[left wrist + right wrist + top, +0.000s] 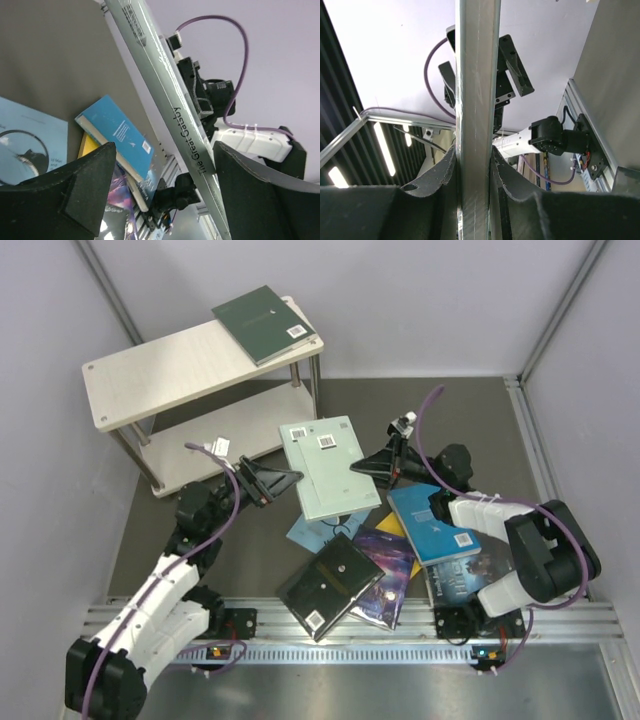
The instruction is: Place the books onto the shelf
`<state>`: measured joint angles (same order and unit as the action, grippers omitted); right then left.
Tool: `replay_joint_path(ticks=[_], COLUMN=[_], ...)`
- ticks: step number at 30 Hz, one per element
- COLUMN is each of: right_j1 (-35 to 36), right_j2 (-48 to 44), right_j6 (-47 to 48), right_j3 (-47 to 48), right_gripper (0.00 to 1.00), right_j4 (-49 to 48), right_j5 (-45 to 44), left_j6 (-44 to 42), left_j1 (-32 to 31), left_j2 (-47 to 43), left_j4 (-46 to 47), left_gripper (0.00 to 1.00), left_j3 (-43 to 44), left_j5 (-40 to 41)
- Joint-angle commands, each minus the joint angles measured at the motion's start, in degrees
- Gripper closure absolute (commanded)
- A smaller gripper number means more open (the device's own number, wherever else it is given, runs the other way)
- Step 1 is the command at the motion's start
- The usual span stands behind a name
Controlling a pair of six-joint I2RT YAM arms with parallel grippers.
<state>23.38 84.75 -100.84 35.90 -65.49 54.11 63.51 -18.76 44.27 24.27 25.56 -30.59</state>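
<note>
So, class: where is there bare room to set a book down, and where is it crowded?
Free: the shelf's top board, left of the dark green book; the mat between shelf and right wall. Crowded: the book pile at the near edge.

Overhead facing down, wrist views close, sharing pale book

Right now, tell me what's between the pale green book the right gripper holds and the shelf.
Only the left gripper, open around the book on its shelf-side edge. Nothing else visible before the shelf.
</note>
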Motion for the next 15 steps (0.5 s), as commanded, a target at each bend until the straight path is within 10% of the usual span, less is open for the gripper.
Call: replay_joint_path(ticks=[1, 15], right_j1=[0.44, 2.38], right_j2=[-1.61, 0.94], right_j6=[-3.14, -0.85], right_j3=[2.86, 3.12], right_gripper=[1.00, 1.00], right_j4=[-19.23, -19.14], right_j5=[-1.11, -1.90], left_j6=[3.90, 1.98], left_j1=[0.13, -4.44], left_j2=[1.34, 7.23], left_j4=[11.93, 13.44], left_gripper=[0.18, 0.37], left_j3=[-0.69, 3.97], left_j5=[-0.96, -2.02])
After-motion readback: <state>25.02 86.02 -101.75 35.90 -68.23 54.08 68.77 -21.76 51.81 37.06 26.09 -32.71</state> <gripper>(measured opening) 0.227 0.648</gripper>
